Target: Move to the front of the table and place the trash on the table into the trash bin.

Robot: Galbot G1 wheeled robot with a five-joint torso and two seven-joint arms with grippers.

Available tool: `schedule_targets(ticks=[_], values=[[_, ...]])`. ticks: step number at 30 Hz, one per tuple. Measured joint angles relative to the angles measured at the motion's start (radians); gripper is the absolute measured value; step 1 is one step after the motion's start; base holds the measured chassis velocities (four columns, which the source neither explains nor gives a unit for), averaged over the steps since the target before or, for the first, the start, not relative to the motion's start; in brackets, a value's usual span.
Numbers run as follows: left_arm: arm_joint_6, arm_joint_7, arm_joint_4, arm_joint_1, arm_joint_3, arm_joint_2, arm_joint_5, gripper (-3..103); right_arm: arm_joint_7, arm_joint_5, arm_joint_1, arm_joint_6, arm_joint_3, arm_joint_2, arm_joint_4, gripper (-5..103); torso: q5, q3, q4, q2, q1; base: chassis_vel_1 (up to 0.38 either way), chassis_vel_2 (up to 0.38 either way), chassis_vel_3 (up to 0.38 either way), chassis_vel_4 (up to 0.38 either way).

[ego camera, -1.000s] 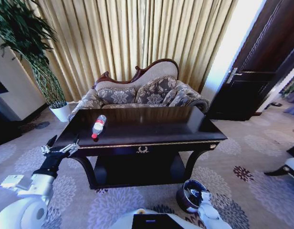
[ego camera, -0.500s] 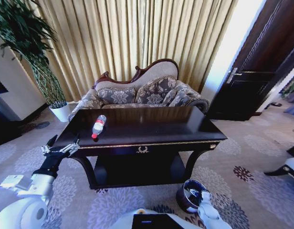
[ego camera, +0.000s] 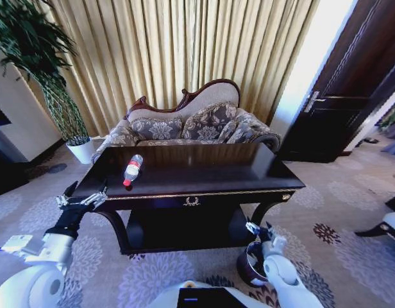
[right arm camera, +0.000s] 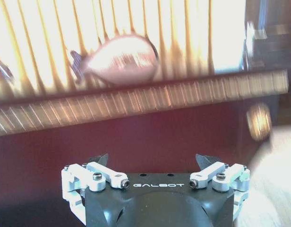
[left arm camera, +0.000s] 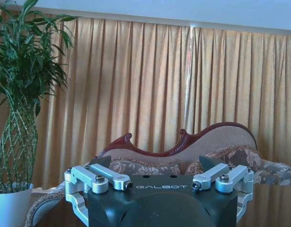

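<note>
The dark glossy table (ego camera: 210, 168) stands right in front of me, with a gold-trimmed drawer on its front. One piece of trash, a clear bottle (ego camera: 132, 169) with a red cap, lies on the table's left part. My left gripper (ego camera: 84, 194) hovers open and empty off the front left corner, below and left of the bottle. In the left wrist view the left gripper (left arm camera: 155, 164) is open. The round dark trash bin (ego camera: 249, 266) stands on the carpet at the front right, partly hidden by my right arm. My right gripper (ego camera: 259, 229) is open above it, facing the table's front (right arm camera: 136, 137).
A patterned sofa (ego camera: 191, 125) stands behind the table before gold curtains. A white plant pot (ego camera: 82, 151) with a tall plant is at the back left. A dark door (ego camera: 351, 83) is at the right. A chair (ego camera: 391, 226) shows at the right edge.
My right arm has risen from low beside the trash bin to above it, towards the table's front. The left arm and the bottle have not moved.
</note>
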Motion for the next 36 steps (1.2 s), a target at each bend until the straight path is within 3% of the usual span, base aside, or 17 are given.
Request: schedule_targets(ticks=[5,12,36], values=[[-0.006,0.005,0.016,-0.002,0.004,-0.012,0.001,100,-0.042,0.018,-0.098,-0.025,0.034,-0.011,0.252,100,0.0,0.0,-0.0003,0.0,0.0,0.0,0.0,0.0,0.0],[-0.004,0.005,0.017,-0.009,0.004,-0.007,-0.004,100,-0.07,-0.009,-0.154,-0.032,0.019,-0.003,0.438,100,0.0001,0.0,-0.0002,0.0,0.0,0.0,0.0,0.0,0.0],[0.026,0.002,-0.003,-0.005,0.002,-0.001,0.007,100,-0.076,-0.052,-0.143,-0.049,0.012,-0.009,0.458,100,0.0002,0.0,-0.0002,0.0,0.0,0.0,0.0,0.0,0.0]])
